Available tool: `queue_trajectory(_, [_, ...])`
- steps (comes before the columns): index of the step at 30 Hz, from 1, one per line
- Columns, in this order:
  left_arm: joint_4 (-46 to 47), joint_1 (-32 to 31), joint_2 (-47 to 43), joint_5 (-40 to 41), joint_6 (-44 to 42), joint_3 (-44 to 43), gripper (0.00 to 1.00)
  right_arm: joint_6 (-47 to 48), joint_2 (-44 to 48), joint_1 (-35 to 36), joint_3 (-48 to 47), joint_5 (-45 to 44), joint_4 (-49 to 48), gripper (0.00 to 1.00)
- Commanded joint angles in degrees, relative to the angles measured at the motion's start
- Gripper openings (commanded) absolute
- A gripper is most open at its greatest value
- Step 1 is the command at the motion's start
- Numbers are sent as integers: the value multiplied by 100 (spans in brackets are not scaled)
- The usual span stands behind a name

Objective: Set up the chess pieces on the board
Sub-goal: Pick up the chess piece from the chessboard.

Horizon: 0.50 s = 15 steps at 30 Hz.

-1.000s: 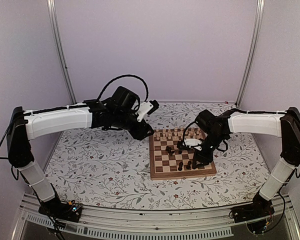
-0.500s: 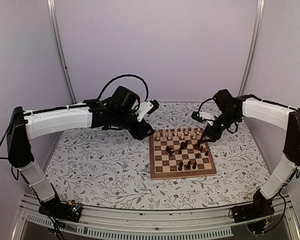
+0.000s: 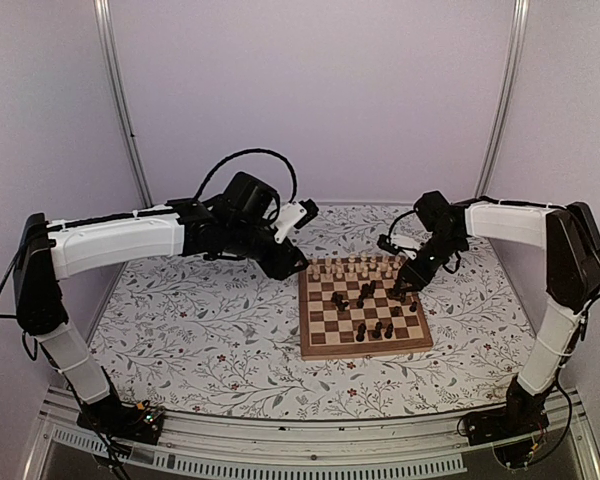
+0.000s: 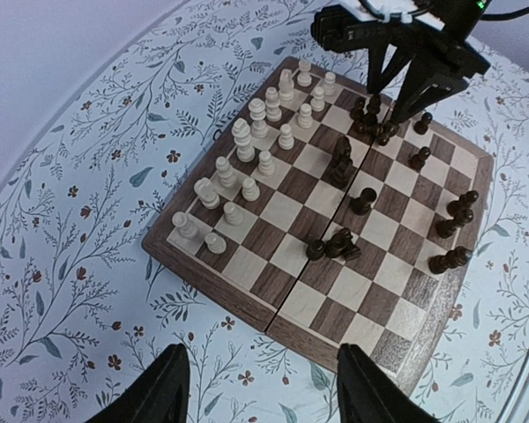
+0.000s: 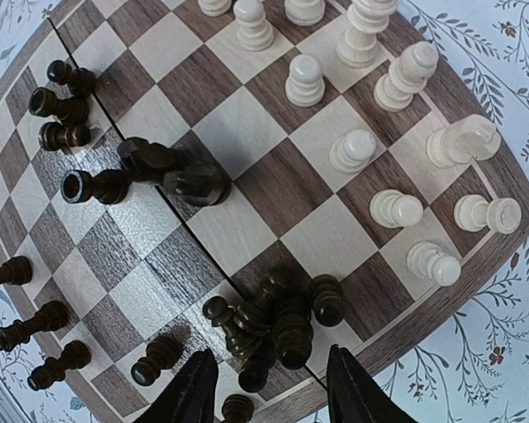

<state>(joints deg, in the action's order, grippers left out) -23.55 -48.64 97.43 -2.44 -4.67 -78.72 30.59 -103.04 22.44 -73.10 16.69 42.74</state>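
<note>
— Where is the board [image 3: 366, 346] sitting, and how far along is the setup looking?

— It is lying on the flowered cloth [image 3: 200, 330], toward 3 o'clock from the middle. I'd judge it about half done: the pale pieces [image 4: 247, 154] are standing in two rows along the board's 12 o'clock edge.

— And the dark pieces [image 5: 278, 322]?

— Only three are lining up so far. A heap is crowding the 2 o'clock corner, others are straying around the centre and toward 5 o'clock, and a few seem to be lying on their sides. The 6 o'clock rows are waiting for the rest.

— What are the claws doing?

— The right claw [image 5: 271, 389] is hanging over that heap, fingers spread, gripping nothing. The left claw [image 4: 269, 388] is hovering off the 10 o'clock corner, also spread and carrying nothing.
</note>
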Motion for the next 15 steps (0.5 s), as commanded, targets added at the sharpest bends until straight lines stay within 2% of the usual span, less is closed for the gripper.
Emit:
queue_trajectory(1, [-84, -15, 16, -64, -3, -153, 59, -165, -197, -55, -251, -116, -176, 45])
queue_trajectory(4, [-91, -14, 28, -64, -4, -160, 59, -185, -304, -66, -310, -85, -196, 41])
queue_trajectory(11, [-116, -22, 61, -55, -20, -170, 59, -194, -446, -77, -398, 58, -143, 19])
queue_trajectory(15, [-126, -30, 74, 5, -27, -170, 59, -194, -240, -72, -379, 153, 36, 13])
